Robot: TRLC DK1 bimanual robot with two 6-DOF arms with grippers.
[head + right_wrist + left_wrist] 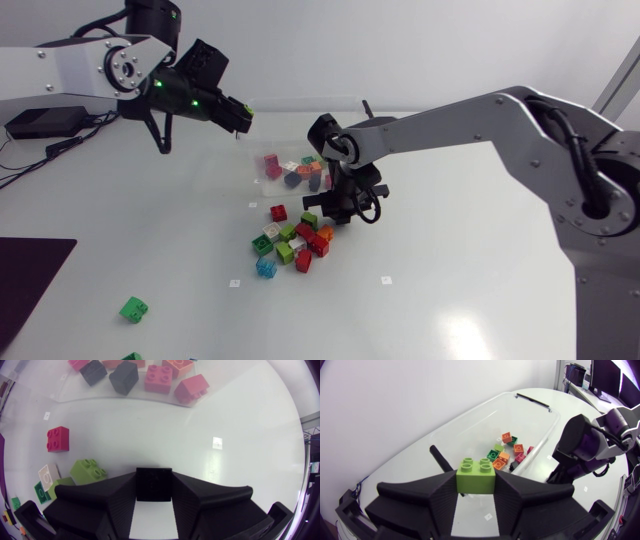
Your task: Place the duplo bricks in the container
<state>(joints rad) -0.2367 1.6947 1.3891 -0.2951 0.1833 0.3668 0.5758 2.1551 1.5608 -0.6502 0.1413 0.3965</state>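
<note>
**Desk:** What are we looking at, biggest first?

**Operator:** The white table [470, 270], with my two arms coming in from either side. The clear container [470, 416] sits toward the far middle, with a handful of bricks [501, 457] inside at one end. On the table just in front of it lies a loose pile of bricks [293, 240]. One green brick [134, 309] lies well apart, toward my left.

**Desk:** And the claws?

**Operator:** My left gripper [476, 485] hangs raised by the container's far left corner, clamped on a lime-green brick [476, 472]. My right gripper [154, 500] is low, just in front of the container at the pile's far edge. Its fingers are pressed on either side of a black brick [154, 484].
</note>
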